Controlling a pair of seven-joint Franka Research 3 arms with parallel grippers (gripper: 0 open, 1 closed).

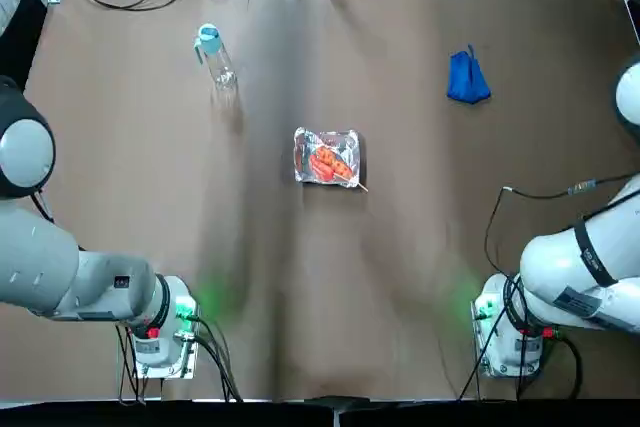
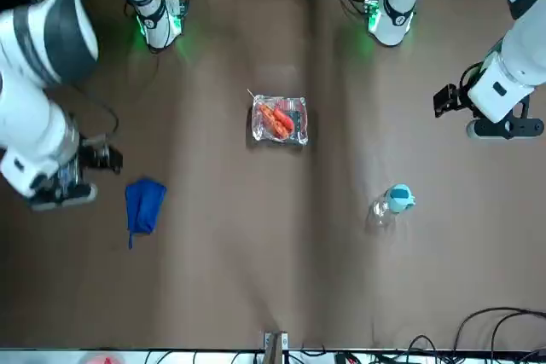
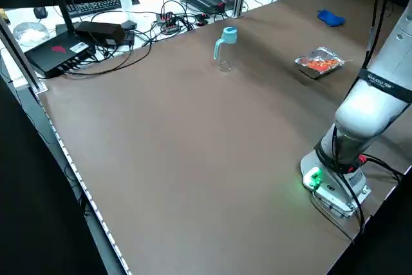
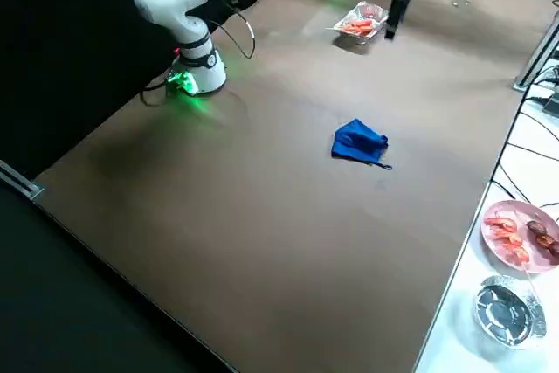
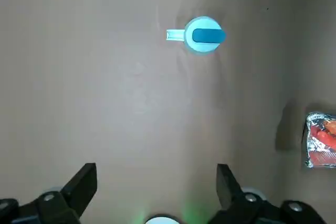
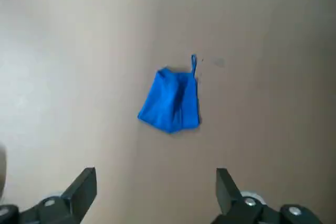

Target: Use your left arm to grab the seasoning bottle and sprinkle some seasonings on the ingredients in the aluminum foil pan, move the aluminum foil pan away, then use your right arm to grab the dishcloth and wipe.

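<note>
Left claw (image 5: 156, 182) raised above the tabletop (image 1: 330, 287) at the robot's left side, fingers spread wide and holding nothing; the bottle (image 1: 214, 55) stands upright ahead of it on the far left part of the tabletop, blue cap on, untouched. At centre, the foil pan (image 1: 326, 156) sits flat with the red-orange ingredients (image 1: 330, 162) inside; it is well apart from both bottle and cloth. On the far right part, the dishcloth (image 1: 467, 78) lies bunched, a thin loop trailing from one corner. Right claw (image 6: 156, 182) hangs above the tabletop with the cloth ahead of it, fingers likewise spread and empty. Both arm bases show green lights at the near edge.
</note>
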